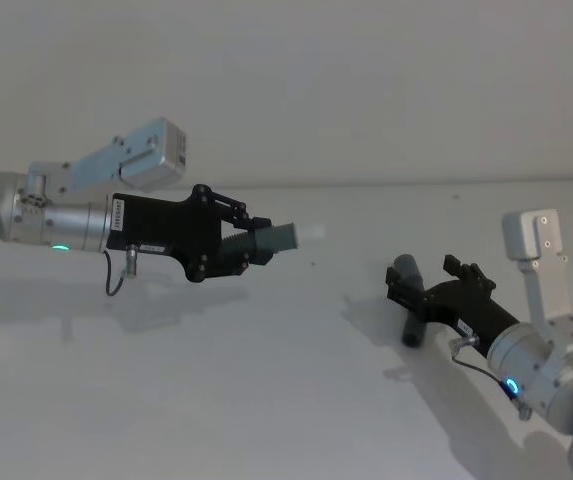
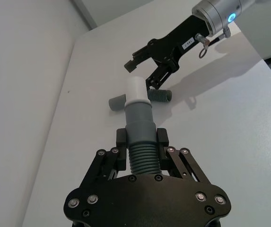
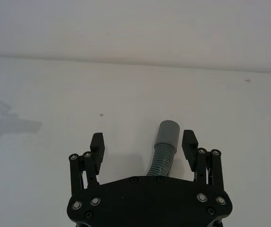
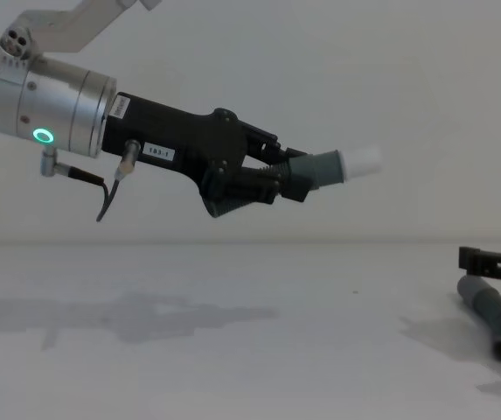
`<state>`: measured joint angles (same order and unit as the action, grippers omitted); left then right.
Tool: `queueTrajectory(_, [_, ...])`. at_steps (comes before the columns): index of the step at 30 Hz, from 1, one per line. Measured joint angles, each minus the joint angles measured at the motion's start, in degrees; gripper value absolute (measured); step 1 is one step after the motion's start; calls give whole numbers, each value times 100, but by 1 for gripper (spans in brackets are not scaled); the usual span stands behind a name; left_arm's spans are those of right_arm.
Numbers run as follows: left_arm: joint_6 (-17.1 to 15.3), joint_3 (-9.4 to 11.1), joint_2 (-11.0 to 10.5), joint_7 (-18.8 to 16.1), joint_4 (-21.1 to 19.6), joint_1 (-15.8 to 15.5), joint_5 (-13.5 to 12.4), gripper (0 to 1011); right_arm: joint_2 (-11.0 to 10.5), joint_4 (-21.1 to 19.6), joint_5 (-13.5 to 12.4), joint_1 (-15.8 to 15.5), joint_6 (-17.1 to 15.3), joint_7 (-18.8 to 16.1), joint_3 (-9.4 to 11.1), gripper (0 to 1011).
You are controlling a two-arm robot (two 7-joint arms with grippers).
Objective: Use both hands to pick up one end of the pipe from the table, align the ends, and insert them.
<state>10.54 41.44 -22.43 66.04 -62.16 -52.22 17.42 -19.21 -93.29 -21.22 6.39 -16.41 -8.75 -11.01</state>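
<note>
My left gripper (image 1: 251, 245) hangs well above the table (image 1: 266, 390), shut on the ribbed middle of one dark grey pipe piece (image 2: 140, 120). That piece's white plug tip (image 4: 364, 160) points forward toward the right. The other grey pipe piece (image 3: 166, 135) lies on the table at the right, its open socket end (image 2: 118, 101) facing away from me. My right gripper (image 3: 144, 142) is low over this piece and open. Its fingers (image 3: 97, 144) stand on either side of the piece without touching it. The left wrist view shows that gripper (image 2: 144, 75) just above the lying piece (image 2: 160, 96).
The white table meets a pale wall (image 1: 366, 90) at the back. A table edge (image 2: 74, 71) runs along one side in the left wrist view. Shadows of the arms fall on the surface.
</note>
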Motion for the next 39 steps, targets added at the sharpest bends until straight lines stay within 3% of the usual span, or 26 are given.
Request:
queueTrajectory(10, [0, 0, 0, 0, 0, 0, 0, 335, -260, -164, 164, 414, -930, -189, -203, 1000])
queueTrajectory(19, [0, 0, 0, -1, 0, 1, 0, 335, -419, 55, 229, 850, -1563, -467, -360, 1000])
queueTrajectory(29, [0, -1, 0, -1, 0, 1, 0, 335, -472, 371, 243, 1125, -1847, -650, -388, 1000])
queueTrajectory(39, [0, 0, 0, -1, 0, 1, 0, 335, -430, 672, 226, 1260, -1878, -762, -368, 1000])
